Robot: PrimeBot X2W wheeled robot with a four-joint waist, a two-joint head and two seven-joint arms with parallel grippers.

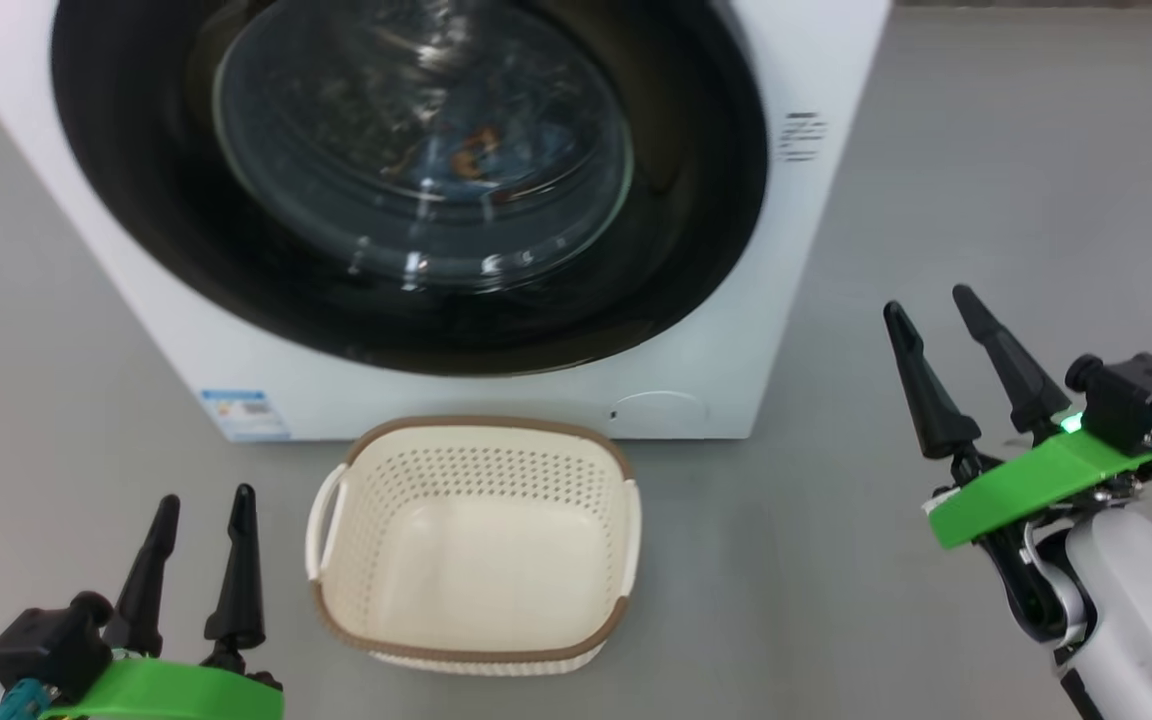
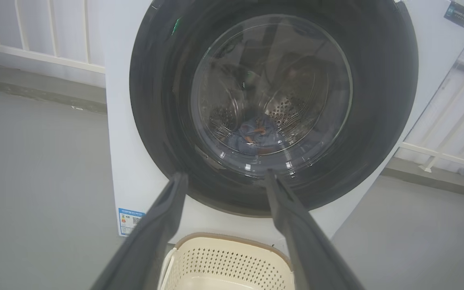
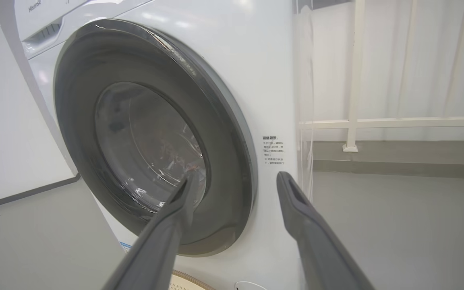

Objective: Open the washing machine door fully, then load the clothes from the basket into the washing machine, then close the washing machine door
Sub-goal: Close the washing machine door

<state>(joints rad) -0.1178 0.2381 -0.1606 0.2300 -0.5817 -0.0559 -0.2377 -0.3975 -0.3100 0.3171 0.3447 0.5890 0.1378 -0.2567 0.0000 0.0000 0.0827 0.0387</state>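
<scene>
Head view: washing machine door [image 1: 406,180] sits flush on the washing machine [image 1: 186,340], clothes [image 2: 256,135] in the drum behind its glass, basket [image 1: 496,428] empty on the floor in front. Left hand [image 1: 206,497] and right hand [image 1: 929,300] both spread, holding nothing, clear of the door. If the latch hasn't caught, push the black ring, not the glass.

The right tool [image 3: 238,177] points at the washing machine [image 3: 256,80], its two fingers spread wide and empty. The washing machine door [image 3: 232,169] sits shut against the front. A sliver of the basket [image 3: 187,278] shows beneath it, by the machine's foot.
</scene>
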